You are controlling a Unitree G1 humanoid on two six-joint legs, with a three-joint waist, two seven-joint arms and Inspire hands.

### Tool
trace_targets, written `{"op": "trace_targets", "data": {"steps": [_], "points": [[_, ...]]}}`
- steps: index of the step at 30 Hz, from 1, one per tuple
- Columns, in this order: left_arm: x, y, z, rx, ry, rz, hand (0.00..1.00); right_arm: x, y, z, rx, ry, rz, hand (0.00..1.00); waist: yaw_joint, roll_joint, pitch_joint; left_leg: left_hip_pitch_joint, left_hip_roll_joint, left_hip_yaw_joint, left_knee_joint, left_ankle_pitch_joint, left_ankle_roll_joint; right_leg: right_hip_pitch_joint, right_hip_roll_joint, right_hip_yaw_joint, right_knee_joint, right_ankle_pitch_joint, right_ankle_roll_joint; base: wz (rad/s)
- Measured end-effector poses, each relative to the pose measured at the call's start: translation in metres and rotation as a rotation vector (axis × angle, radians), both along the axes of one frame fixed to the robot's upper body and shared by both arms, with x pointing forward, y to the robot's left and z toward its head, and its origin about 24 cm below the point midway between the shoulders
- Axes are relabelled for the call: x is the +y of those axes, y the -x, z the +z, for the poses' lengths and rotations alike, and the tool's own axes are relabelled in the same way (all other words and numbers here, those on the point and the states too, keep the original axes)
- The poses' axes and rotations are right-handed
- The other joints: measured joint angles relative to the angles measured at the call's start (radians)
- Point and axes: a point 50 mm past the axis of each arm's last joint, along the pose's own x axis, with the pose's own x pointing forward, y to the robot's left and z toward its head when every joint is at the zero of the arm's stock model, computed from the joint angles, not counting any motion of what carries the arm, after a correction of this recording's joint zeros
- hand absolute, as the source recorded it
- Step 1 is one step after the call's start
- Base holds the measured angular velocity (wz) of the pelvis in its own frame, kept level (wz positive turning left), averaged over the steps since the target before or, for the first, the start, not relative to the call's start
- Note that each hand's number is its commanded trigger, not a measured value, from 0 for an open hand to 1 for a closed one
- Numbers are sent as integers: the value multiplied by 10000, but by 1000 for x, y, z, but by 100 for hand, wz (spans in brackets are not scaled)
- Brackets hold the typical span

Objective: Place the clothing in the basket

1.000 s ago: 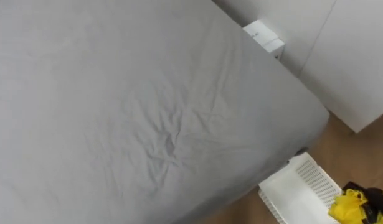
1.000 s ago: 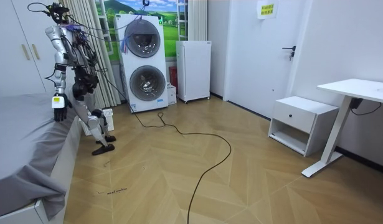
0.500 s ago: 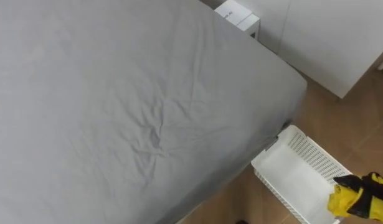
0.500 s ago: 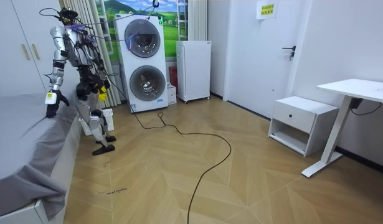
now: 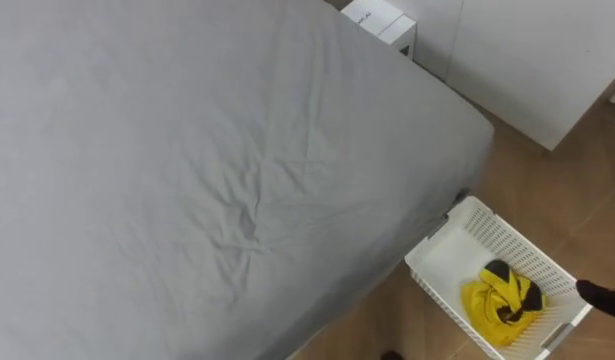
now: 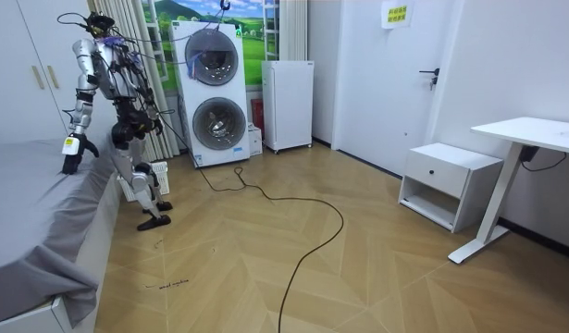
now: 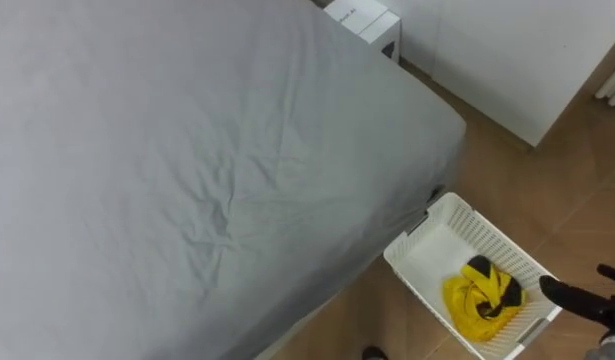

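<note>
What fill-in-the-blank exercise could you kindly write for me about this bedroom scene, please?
1. The crumpled garment lying in the white slatted plastic basket is black and ___.
2. The basket stands on the wooden floor beside a bed covered with a ___ sheet.
3. The robot's right hand, near the basket's rim, holds ___.

Missing words: yellow; grey; nothing.

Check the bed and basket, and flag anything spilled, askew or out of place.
Nothing stands out. The yellow-and-black garment lies bunched inside the white basket on the floor by the bed, nothing over its rim. The grey sheet is merely creased.
</note>
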Motion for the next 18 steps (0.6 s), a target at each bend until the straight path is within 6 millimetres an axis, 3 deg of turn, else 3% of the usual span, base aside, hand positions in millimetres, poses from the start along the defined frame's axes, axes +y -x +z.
{"op": "trace_targets", "data": {"steps": [9, 13, 14, 18], "points": [[1, -5, 2, -489, 44, 52, 0, -1, 9, -5, 302, 12, -25, 0, -7, -41, 29, 44, 21, -4, 31, 1, 0, 100, 14, -1, -52, -22, 4, 0], [0, -8, 3, -643, 51, 8, 0, -1, 14, -8, 521, -17, -84, 0, 41, 4, -6, 157, 12, -15, 7, 1, 0, 219, 17, 21, -79, -32, 25, 0], [0, -6, 3, -630, 49, 17, 0, -1, 16, -9, 566, -26, -96, 0, 50, -99, 53, 295, 15, 4, -2, 1, 0, 368, 11, 10, -101, -39, 18, -3], [1, -9, 3, -873, 60, -61, 0, 12, 28, -25, 1197, -344, 217, 0, 167, -274, 24, 731, 60, -22, -6, 0, -3, 916, -18, -171, -267, -116, -18, 6]]}}
